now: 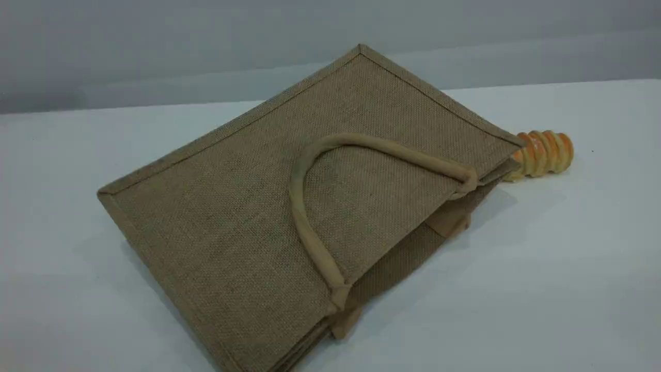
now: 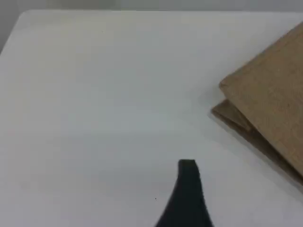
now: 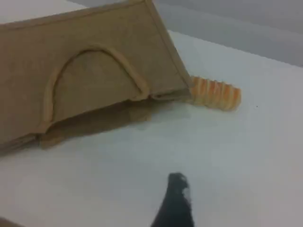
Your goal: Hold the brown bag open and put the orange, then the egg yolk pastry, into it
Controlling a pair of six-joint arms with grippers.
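Observation:
The brown bag (image 1: 268,217) lies on its side on the white table, its top panel tilted up toward the far right corner. One rope handle (image 1: 302,217) arches across that panel. The mouth faces the near right and gapes slightly. The bag's corner (image 2: 270,99) shows at the right of the left wrist view, and its mouth side (image 3: 94,61) fills the upper left of the right wrist view. The orange is out of view. One dark fingertip of the left gripper (image 2: 188,187) and one of the right gripper (image 3: 176,196) hover over bare table, holding nothing.
The ridged golden-orange egg yolk pastry pokes out from behind the bag's right corner, also seen in the right wrist view (image 3: 215,93). The table's far edge (image 1: 568,85) runs behind the bag. Neither arm shows in the scene view.

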